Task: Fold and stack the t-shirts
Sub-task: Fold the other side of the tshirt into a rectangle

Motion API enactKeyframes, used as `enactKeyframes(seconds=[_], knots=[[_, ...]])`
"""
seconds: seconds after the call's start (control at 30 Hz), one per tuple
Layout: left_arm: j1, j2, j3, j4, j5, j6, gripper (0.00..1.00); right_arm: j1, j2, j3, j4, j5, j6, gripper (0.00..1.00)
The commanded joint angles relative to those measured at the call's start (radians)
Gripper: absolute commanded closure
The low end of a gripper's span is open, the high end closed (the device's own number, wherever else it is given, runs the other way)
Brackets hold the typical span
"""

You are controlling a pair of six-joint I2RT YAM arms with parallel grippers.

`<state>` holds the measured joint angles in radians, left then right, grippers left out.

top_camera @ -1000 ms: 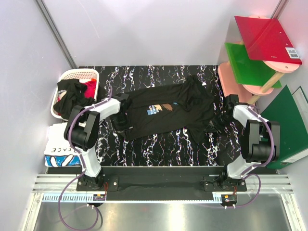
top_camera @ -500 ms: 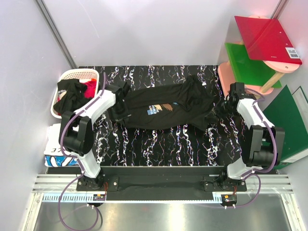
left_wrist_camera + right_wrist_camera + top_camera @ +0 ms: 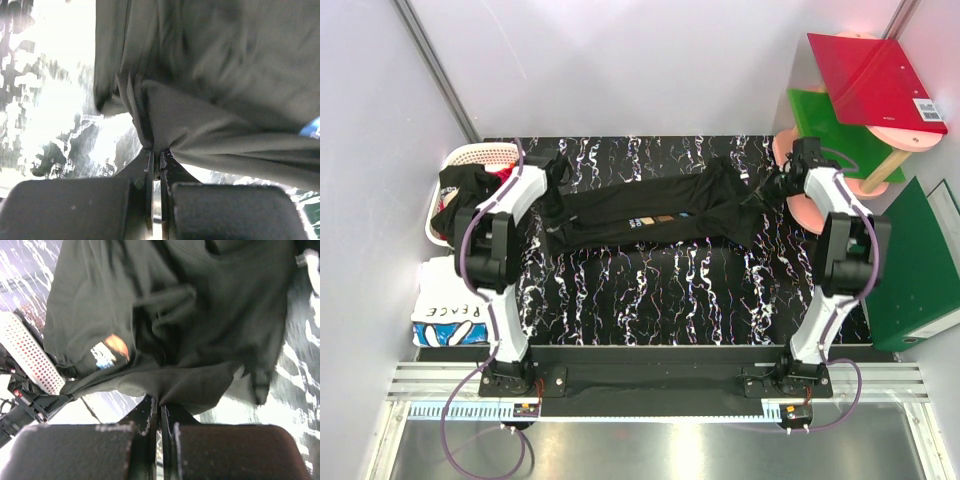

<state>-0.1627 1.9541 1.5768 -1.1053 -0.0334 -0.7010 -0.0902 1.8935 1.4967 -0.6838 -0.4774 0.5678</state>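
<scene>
A black t-shirt (image 3: pixel 660 212) with a small blue, white and tan chest print is stretched in a narrow band across the far part of the table. My left gripper (image 3: pixel 558 172) is shut on its left end, seen close in the left wrist view (image 3: pixel 156 152). My right gripper (image 3: pixel 790 180) is shut on its right end (image 3: pixel 159 400); the print shows in the right wrist view (image 3: pixel 107 352). Black and red shirts (image 3: pixel 470 195) hang out of the basket. A folded white "PEACE" shirt (image 3: pixel 450 315) lies at the left.
A white slatted basket (image 3: pixel 480 155) stands at the table's far left corner. Pink round stands with green (image 3: pixel 835 135) and red (image 3: pixel 875 75) boards stand at the far right. A green binder (image 3: pixel 915 270) leans at the right edge.
Both grippers have moved away from me toward the far edge, each holding an end of the black shirt. The shirt's near edge has been lifted and carried toward its far side, folding it narrower.
</scene>
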Motion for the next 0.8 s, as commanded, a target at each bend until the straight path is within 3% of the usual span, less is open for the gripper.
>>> enactKeyframes(seconds=[0.0,0.17,0.2,0.23,0.27,0.3,0.33,0.63,0.7,0.77], knots=[[0.037,0.095,0.147,-0.004,0.072,0.047,1.00,0.020,0.120,0.180,0.027,-0.033,-0.019,1.00],[0.064,0.189,0.265,-0.033,0.105,0.090,1.00,0.033,0.240,0.357,0.020,-0.035,0.013,1.00],[0.077,0.196,0.269,-0.034,0.112,0.095,0.92,0.035,0.275,0.379,0.020,-0.043,0.020,1.00],[0.081,0.206,0.270,-0.044,0.113,0.106,0.69,0.040,0.291,0.398,0.017,-0.047,0.023,1.00],[0.089,0.216,0.264,-0.051,0.107,0.104,0.31,0.044,0.305,0.431,0.015,-0.052,0.027,1.00],[0.100,0.218,0.253,-0.050,0.109,0.103,0.07,0.047,0.334,0.448,0.013,-0.067,0.027,1.00],[0.104,0.218,0.244,-0.048,0.116,0.109,0.01,0.053,0.348,0.465,0.010,-0.079,0.026,1.00],[0.111,0.212,0.186,-0.039,0.116,0.117,0.01,0.078,0.487,0.641,-0.008,-0.170,-0.008,0.97],[0.109,0.192,0.186,-0.039,0.119,0.118,0.01,0.081,0.512,0.692,-0.016,-0.123,-0.005,0.95],[0.109,0.168,0.187,-0.041,0.113,0.127,0.01,0.084,0.516,0.733,-0.016,-0.023,-0.041,0.86]])
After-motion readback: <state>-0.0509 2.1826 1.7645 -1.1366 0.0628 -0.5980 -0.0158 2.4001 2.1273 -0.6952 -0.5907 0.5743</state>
